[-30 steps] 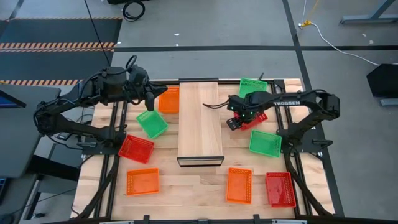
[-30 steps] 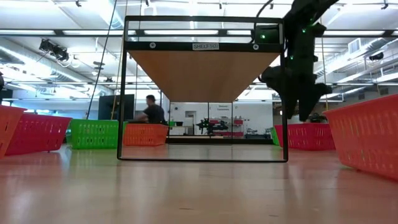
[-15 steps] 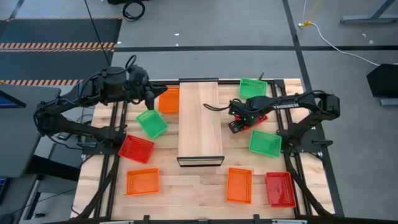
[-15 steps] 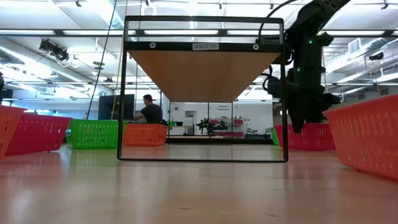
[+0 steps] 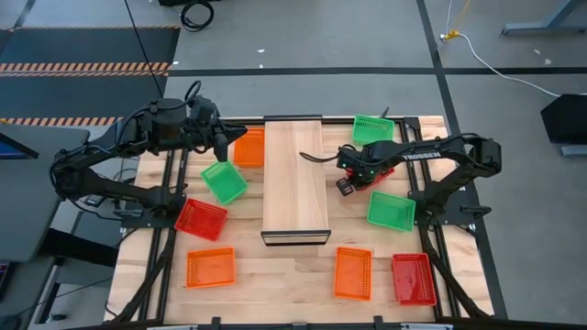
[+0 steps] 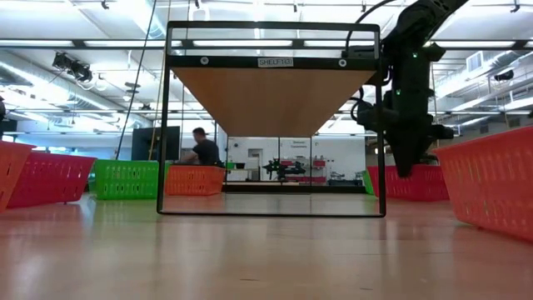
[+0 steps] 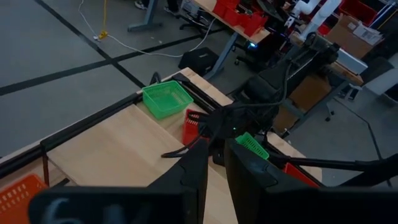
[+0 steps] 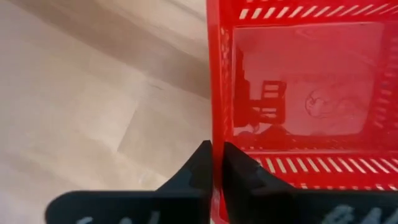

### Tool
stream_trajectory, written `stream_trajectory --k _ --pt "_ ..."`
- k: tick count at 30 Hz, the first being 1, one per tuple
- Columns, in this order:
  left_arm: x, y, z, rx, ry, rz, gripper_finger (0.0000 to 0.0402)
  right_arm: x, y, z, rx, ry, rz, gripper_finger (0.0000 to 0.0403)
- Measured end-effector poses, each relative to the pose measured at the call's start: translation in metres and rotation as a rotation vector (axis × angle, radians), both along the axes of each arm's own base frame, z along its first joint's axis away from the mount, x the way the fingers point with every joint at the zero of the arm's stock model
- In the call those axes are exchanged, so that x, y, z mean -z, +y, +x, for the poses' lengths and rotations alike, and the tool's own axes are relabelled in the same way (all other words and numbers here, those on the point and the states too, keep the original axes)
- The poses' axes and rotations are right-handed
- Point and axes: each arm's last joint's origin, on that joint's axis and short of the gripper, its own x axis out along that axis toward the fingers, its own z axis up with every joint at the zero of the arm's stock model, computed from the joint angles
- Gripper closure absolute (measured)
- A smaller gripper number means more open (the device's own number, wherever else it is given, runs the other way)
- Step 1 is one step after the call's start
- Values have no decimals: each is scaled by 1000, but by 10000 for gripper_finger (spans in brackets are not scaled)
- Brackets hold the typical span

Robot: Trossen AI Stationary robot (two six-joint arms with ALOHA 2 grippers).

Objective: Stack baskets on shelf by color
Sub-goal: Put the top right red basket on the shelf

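The shelf (image 5: 295,174) runs down the table's middle. To its right a red basket (image 5: 383,170) stands on the tabletop, and my right gripper (image 8: 216,149) is shut on it from above, also seen in the low view (image 6: 410,167). Green baskets (image 5: 373,128) (image 5: 391,211) lie far and near of it. Left of the shelf my left gripper (image 5: 221,147) hovers slightly open, with nothing between its fingers (image 7: 215,165), over a green basket (image 5: 225,181) and beside an orange one (image 5: 249,147). My right gripper pinches the red basket's wall on the shelf's side (image 8: 216,121), one finger (image 8: 200,163) outside it and one (image 8: 239,167) inside. The fingers point down from above. The basket sits level, its bottom on the table.
More baskets lie on the tabletop: red (image 5: 200,218) and orange (image 5: 210,268) at the near left, orange (image 5: 353,272) and red (image 5: 413,278) at the near right. The shelf's dark frame (image 6: 271,58) stands raised. A person sits in the room far behind the table.
My right gripper has gone down onto the red basket beside the shelf and has shut on its wall. The basket stays where it was.
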Motion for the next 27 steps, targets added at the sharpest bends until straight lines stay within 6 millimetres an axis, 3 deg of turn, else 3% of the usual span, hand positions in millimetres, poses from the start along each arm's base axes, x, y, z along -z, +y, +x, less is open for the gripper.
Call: stream_trajectory --k 6,14,22,27 --pt "0 0 0 0 -1 -3 340 -33 4 5 -38 -12 23 391" --pt "0 0 0 6 7 15 340 -127 6 10 -5 -154 -80 391" --pt "0 0 0 18 21 51 340 -224 5 19 25 -437 -192 393" --pt "0 1 0 6 20 58 340 -248 -1 46 19 -581 -233 393"
